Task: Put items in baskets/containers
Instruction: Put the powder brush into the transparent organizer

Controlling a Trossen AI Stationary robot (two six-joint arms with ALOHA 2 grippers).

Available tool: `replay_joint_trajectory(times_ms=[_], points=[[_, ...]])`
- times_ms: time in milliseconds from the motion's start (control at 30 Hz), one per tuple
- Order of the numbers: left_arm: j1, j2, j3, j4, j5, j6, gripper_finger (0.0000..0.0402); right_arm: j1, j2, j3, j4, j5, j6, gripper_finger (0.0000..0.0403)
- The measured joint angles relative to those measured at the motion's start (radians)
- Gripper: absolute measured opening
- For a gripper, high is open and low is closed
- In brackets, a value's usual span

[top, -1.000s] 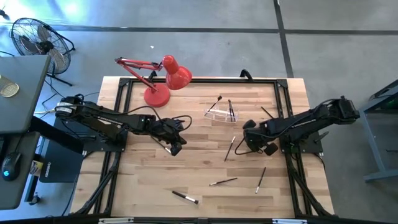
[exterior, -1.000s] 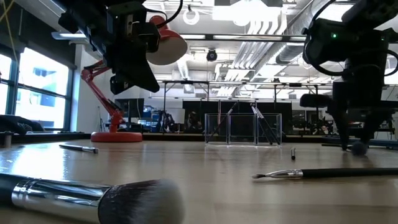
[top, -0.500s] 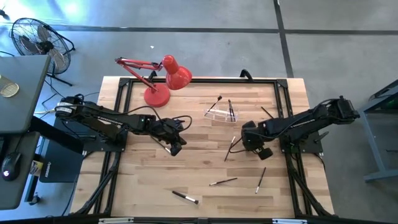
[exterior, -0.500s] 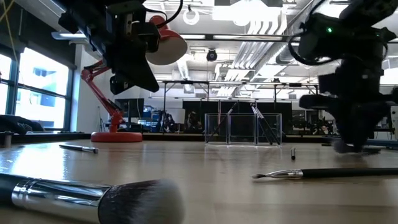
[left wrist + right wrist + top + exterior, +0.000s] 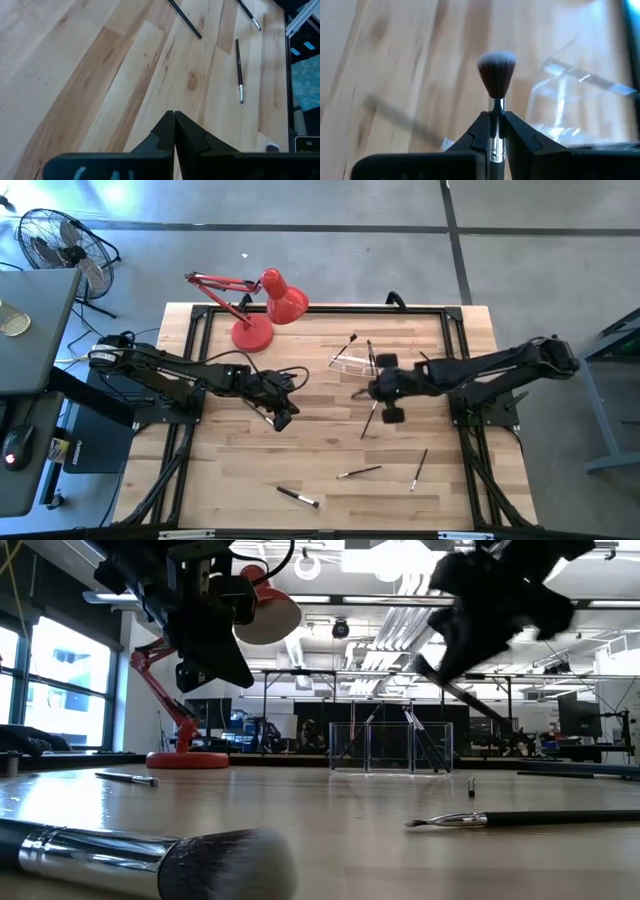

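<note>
My right gripper point(image 5: 374, 389) is clamped on a brush point(image 5: 496, 75); in the right wrist view its ferrule sits pinched between the fingertips point(image 5: 479, 131) with the fluffy dark head sticking straight out ahead of them. So the brush's long axis runs along the gripper's own forward line.

What matters now is where the holder point(image 5: 355, 363) lies from that tip. In the high view it sits just above and slightly left of the right gripper, right of centre in the upper half of the frame, with a couple of brushes already leaning in it. In the right wrist view its clear wall point(image 5: 580, 100) shows to the right of the bristles, close but not yet under them. I judge the brush needs swinging toward it and tipping so it drops in lengthwise.

My left gripper point(image 5: 281, 417), fingers pressed shut on nothing, waits left of centre, farther from the holder. The loose brushes point(image 5: 360, 472) lie in the lower part of the frame.
</note>
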State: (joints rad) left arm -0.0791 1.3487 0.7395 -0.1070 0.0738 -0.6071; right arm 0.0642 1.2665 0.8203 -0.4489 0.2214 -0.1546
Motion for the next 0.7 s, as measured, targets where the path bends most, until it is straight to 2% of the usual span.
replay_joint_trajectory(times_ms=[100, 200, 333, 433, 533, 700], points=[[0.000, 0.000, 0.000, -0.001, 0.000, 0.000, 0.0000, -0.074, -0.038, -0.037, 0.165, -0.043, 0.031, 0.0028], [0.000, 0.000, 0.000, -0.003, 0.001, 0.009, 0.0000, -0.172, -0.077, -0.131, 0.411, -0.116, 0.106, 0.0029], [0.000, 0.000, 0.000, -0.004, 0.012, 0.027, 0.0000, -0.286, -0.094, -0.278, 0.870, -0.226, 0.236, 0.0029], [0.000, 0.000, 0.000, -0.005, 0.015, 0.029, 0.0000, -0.334, -0.074, -0.367, 1.158, -0.200, 0.282, 0.0028], [0.000, 0.000, 0.000, -0.005, 0.014, 0.050, 0.0000, -0.365, -0.014, -0.419, 1.284, -0.133, 0.290, 0.0028], [0.000, 0.000, 0.000, -0.006, 0.008, 0.057, 0.0000, -0.388, 0.107, -0.436, 1.362, -0.130, 0.304, 0.0029]])
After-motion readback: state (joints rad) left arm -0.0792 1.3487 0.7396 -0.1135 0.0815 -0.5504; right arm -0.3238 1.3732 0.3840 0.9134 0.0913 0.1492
